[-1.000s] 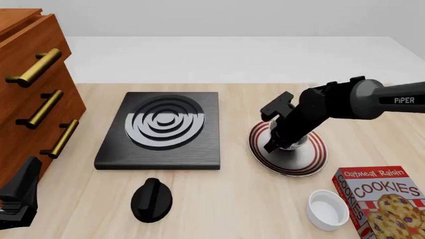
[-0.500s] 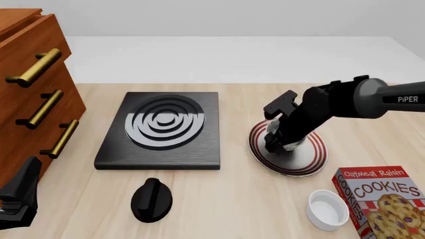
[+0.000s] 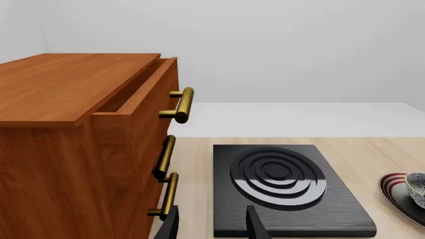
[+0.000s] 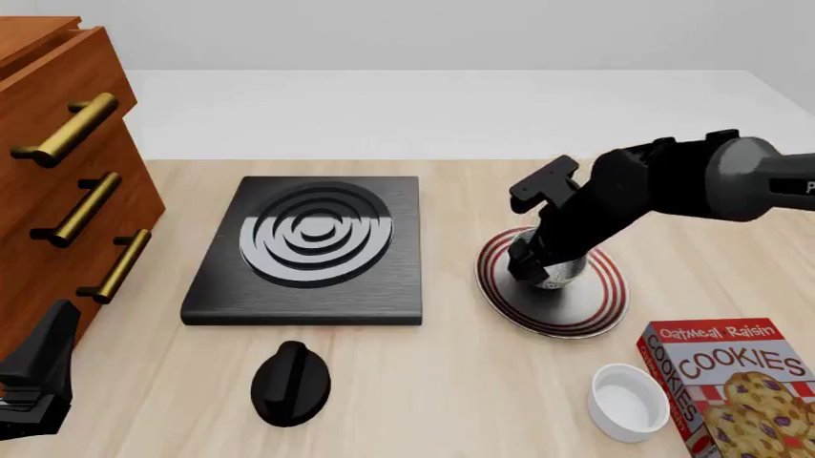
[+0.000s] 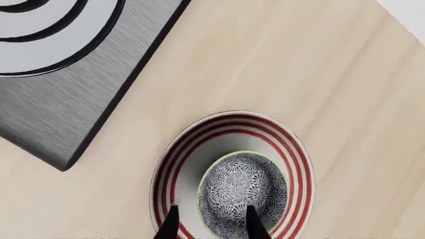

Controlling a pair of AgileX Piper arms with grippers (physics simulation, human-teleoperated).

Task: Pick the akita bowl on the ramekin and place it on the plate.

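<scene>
The akita bowl [image 5: 242,189], speckled black and white inside, rests upright on the red-ringed plate [image 5: 192,149]. My right gripper [image 5: 212,226] hovers just above it, open; one finger is over the bowl's inside and the other over the plate beside it. In the front view the bowl [image 4: 560,273] sits on the plate [image 4: 598,310] under the right gripper [image 4: 526,260]. The plain white ramekin [image 4: 628,402] stands empty near the front edge. My left gripper [image 3: 212,226] is open and empty at the front left [image 4: 38,382], far from the plate.
A black stove slab [image 4: 312,248] with grey rings lies left of the plate, with a black knob [image 4: 290,382] in front of it. A wooden drawer cabinet [image 4: 64,172] fills the left side. A cookies box [image 4: 736,382] lies right of the ramekin.
My right gripper is still right at the bowl. The bowl stays on the plate. The left arm has not moved.
</scene>
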